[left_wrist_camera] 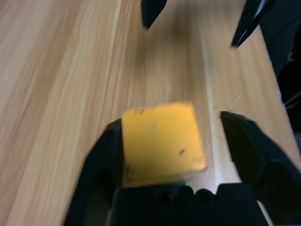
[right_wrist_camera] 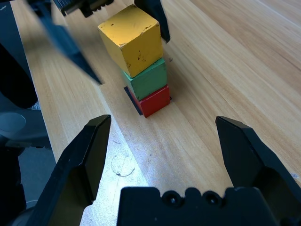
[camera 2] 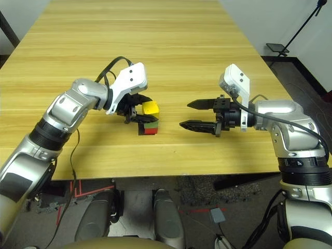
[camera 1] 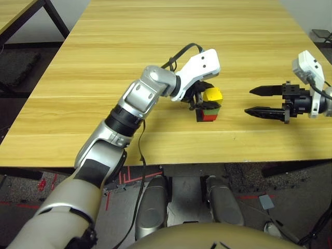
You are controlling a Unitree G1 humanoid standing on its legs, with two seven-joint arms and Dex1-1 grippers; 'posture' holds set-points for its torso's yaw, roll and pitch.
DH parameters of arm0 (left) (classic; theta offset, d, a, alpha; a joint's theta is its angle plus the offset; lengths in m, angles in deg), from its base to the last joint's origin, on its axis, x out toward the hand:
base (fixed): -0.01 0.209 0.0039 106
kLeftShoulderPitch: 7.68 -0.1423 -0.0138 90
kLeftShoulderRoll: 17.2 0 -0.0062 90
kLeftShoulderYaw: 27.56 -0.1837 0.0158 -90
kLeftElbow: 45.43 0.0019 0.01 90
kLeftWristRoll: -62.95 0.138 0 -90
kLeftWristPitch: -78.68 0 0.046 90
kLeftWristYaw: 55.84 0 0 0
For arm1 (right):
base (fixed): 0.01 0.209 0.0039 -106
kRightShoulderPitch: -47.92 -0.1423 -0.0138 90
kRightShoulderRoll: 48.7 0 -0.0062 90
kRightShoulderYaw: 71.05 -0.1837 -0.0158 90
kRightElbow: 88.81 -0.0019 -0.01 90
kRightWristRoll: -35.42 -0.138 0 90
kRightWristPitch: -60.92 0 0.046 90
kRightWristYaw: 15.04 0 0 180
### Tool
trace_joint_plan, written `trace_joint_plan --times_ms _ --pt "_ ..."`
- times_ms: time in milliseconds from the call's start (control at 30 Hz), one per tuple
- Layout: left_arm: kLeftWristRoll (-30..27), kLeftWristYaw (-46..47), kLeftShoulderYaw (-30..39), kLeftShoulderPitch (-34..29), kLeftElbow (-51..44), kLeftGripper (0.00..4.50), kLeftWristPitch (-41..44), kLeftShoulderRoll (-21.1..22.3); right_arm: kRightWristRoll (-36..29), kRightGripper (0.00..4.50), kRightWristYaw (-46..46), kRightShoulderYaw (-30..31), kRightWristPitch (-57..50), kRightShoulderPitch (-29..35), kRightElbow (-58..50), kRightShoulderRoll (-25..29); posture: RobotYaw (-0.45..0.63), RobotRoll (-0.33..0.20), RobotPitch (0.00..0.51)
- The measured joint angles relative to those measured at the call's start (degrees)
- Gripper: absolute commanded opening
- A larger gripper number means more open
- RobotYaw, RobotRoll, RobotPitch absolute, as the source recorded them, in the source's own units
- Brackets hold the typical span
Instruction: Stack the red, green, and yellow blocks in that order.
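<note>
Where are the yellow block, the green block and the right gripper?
yellow block (right_wrist_camera: 134,37), right wrist view, its front face.
green block (right_wrist_camera: 149,81), right wrist view, its front face.
right gripper (camera 2: 185,114), right eye view, between its fingertips.

The yellow block (left_wrist_camera: 162,141) sits between the left gripper's (left_wrist_camera: 176,146) spread fingers (touching one) above the wooden counter (left_wrist_camera: 61,94).

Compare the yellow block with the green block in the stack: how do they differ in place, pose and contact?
The yellow block is on top; the green block sits beneath it, on the red block. The yellow one sits twisted, overhanging; the green one is squarely over the red. The left gripper's fingers flank the yellow, not the green. Both are plain cubes of like size.
</note>
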Motion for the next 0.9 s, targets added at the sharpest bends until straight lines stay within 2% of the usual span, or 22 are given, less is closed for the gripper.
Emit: trace_joint_plan --times_ms 133,233,333,400,467,567,633,733,900 --pt "-5.1 4.8 8.1 0.1 -7.2 4.48 4.9 -4.0 -2.2 4.5 -0.1 -1.5 -1.2 -0.6 1.3 0.2 0.09 -0.063 0.075" --pt "-9.6 15.0 20.8 -0.3 -16.5 4.48 9.6 -7.1 -2.0 4.5 3.7 -5.5 0.4 -3.6 8.4 -0.3 0.1 -0.074 0.066" --pt "-10.3 25.4 30.9 -5.4 -21.6 4.48 8.5 -10.0 -0.6 4.5 9.8 -9.4 5.3 -5.7 17.1 -2.4 0.12 -0.084 0.075" --pt "-8.7 30.6 34.3 -12.6 -23.1 4.48 5.9 -9.0 0.4 4.5 14.8 -11.8 9.7 -6.6 22.9 -5.6 0.13 -0.088 0.081" --pt "-5.9 33.5 34.8 -20.8 -22.9 4.48 2.6 -6.2 1.3 4.5 19.1 -13.4 14.6 -6.7 28.2 -8.1 0.13 -0.092 0.091" --pt "-2.4 38.1 35.8 -28.8 -22.0 4.48 -4.7 -6.9 3.2 4.5 24.6 -14.9 23.2 -7.3 36.0 -11.1 0.12 -0.097 0.101" --pt "0.1 40.8 36.5 -33.4 -20.3 4.48 -13.8 -7.0 4.7 4.5 28.9 -16.0 30.5 -8.4 41.2 -13.3 0.1 -0.106 0.119" --pt "1.8 43.2 37.6 -35.8 -15.4 4.48 -23.2 -7.2 5.7 4.5 32.6 -16.6 38.0 -10.4 47.7 -13.6 0.11 -0.109 0.122" --pt "3.9 48.0 39.1 -36.0 -6.8 4.48 -36.9 -7.5 7.1 4.5 36.7 -18.4 47.0 -12.5 56.3 -13.1 0.11 -0.125 0.113"
